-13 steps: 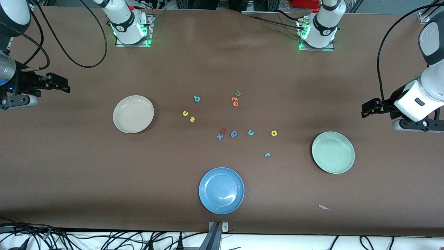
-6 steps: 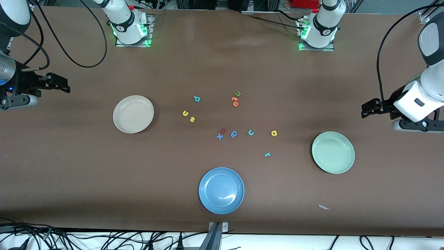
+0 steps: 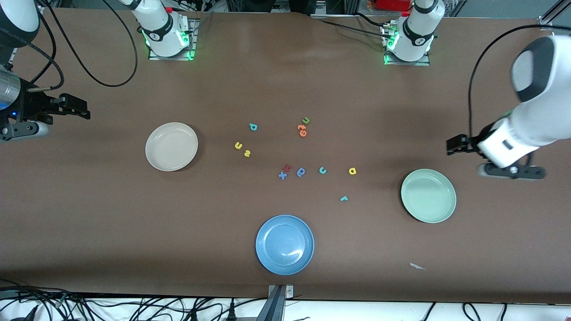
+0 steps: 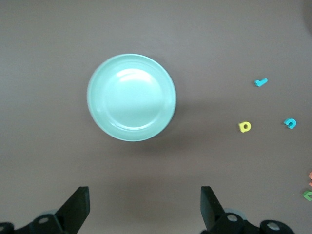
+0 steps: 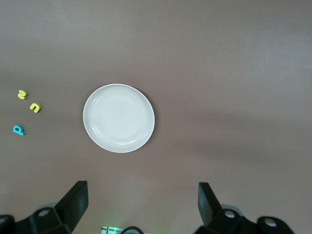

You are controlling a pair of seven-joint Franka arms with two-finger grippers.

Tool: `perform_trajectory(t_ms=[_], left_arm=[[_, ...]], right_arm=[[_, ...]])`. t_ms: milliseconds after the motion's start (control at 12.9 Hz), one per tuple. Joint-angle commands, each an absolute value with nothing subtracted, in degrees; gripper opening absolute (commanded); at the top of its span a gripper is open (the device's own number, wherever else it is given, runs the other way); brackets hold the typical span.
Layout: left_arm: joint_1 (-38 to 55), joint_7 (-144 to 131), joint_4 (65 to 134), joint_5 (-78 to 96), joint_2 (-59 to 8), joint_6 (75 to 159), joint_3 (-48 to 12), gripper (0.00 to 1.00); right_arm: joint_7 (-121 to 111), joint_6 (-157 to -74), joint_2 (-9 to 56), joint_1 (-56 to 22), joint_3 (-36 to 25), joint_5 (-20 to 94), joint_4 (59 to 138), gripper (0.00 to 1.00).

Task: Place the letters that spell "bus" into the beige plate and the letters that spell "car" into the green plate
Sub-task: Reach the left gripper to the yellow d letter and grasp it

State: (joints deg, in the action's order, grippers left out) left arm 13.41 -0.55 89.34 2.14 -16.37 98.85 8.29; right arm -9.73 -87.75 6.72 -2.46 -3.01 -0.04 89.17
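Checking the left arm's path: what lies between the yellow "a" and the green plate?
Only bare brown table separates the yellow "a" from the green plate; front and left wrist views both show it.

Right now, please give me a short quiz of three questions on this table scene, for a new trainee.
1. True or false: the green plate already holds a letter.
2. Which letter lies nearest to the green plate: (A) the yellow "a", (B) the teal "b", (C) the yellow "u"?
3. Fill in: the left tool is open and holds ____.

Key:
1. False; the plate is empty, like the beige plate.
2. A.
3. Nothing; the right tool, at the right arm's end of the table, is open and empty as well.
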Motion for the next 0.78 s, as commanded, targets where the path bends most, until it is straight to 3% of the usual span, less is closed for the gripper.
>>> perform_trajectory(t_ms=[0,233,698], left_arm=[[18.3,-9.7,88.8,3.0,-20.3,105.3,8.4,1.0],[20.0,-14.6,89.5,8.2,-23.5,108.3,6.2,1.0],[24.5,-22.9,103.6,9.8,-23.7,129.0,4.4,1.0]], right_arm=[[-10.5,-87.5,5.1,-2.3,-3.0,-0.2,90.5,1.0],[-10.5,-87.5,5.1,-2.2,-3.3,-0.1,90.6,1.0],[-10.5,-87.2,5.2,-2.2,-3.4,-0.1,90.6,1.0]])
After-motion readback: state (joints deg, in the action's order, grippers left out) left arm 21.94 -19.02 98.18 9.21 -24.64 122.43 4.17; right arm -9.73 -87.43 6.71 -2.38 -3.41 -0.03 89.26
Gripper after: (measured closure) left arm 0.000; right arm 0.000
